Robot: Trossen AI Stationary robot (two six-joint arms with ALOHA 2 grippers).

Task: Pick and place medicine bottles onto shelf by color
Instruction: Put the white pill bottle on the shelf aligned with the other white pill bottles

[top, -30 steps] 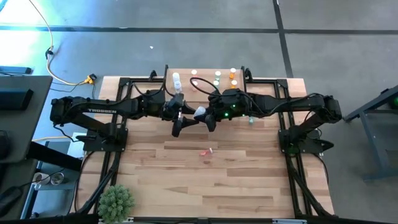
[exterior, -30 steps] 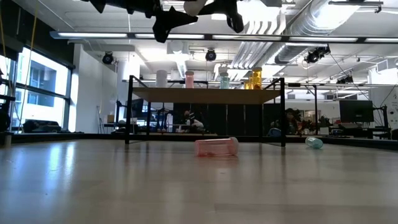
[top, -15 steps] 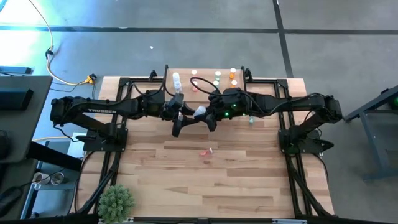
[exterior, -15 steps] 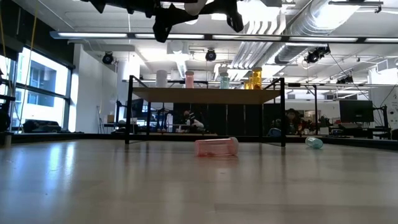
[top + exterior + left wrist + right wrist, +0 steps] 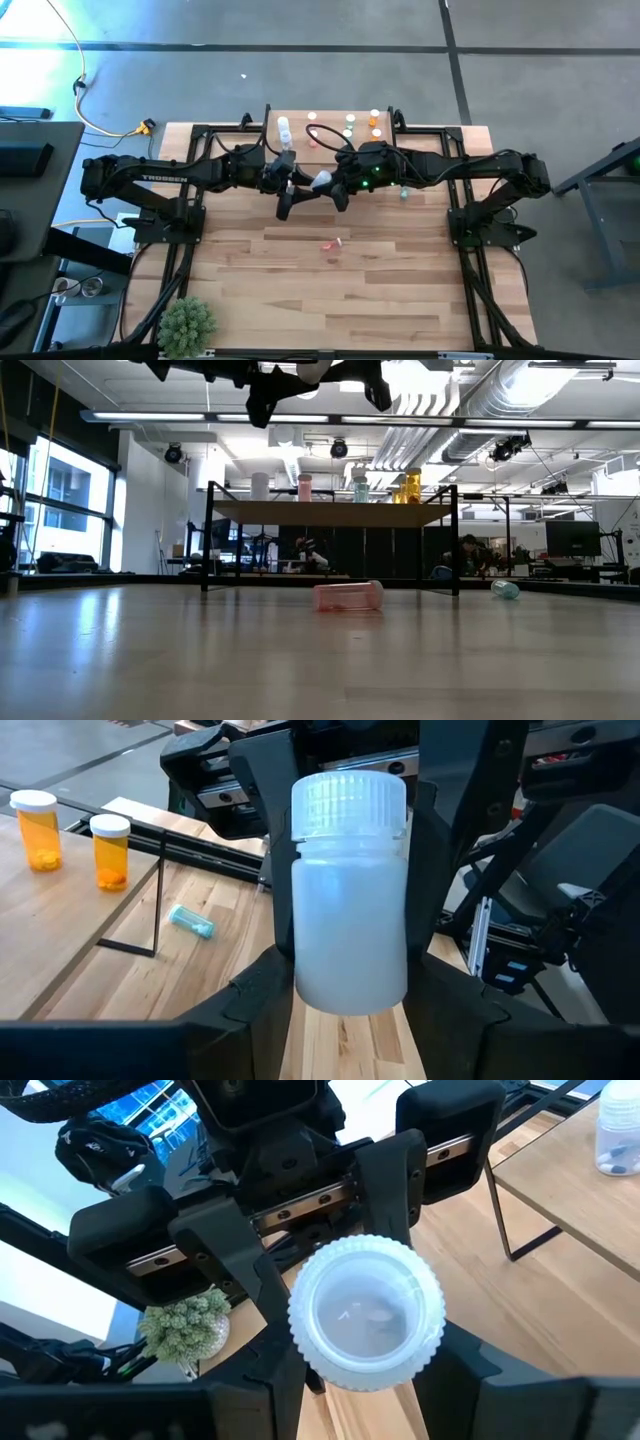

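Note:
A white bottle hangs high over the table's middle between my two grippers. My left gripper is shut on its base end and my right gripper on its cap end. The shelf stands at the far edge with white, pink, green and orange bottles upright on it. A pink bottle lies on its side on the table's middle. A green bottle lies on its side right of the shelf. My left gripper pinches the white bottle's body near its base between its two fingers, which lie across the bottle. The bottle is lifted clear, well above the table. My right gripper has its fingers on either side of the bottle just below the ribbed cap. The fingers lie along the bottle, the cap toward the wrist.
A spiky green plant stands at the table's near left corner. The black arm frames run along both sides of the table. The wood between the lying pink bottle and the near edge is bare.

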